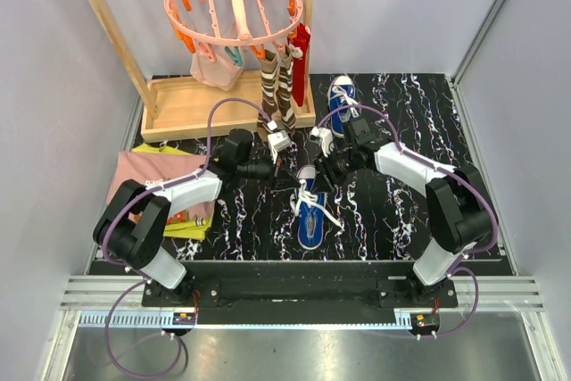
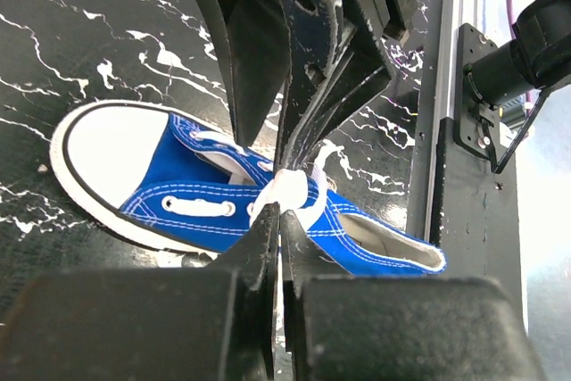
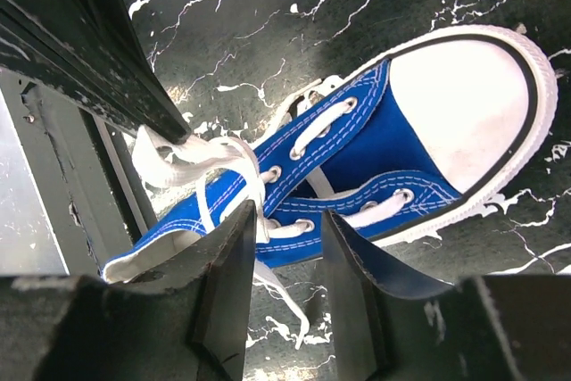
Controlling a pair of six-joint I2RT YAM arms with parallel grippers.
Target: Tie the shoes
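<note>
We see the near shoe (image 1: 312, 211) lying on the counter (image 1: 259, 231), our left gripper (image 2: 278, 217) pinched together on its white lace (image 2: 291, 186), our right gripper (image 3: 287, 225) apart just above; we judge the lace limp and slippery, best taken near the crossing

A robotics lab: plain white panels (image 1: 53, 86) enclosed a black, white-veined desk (image 1: 428, 122) where two black-and-white robot arms (image 1: 178, 194) stood mounted on a silver aluminium rail (image 1: 303, 305), purple cables (image 1: 211, 122) looping around them.
</note>
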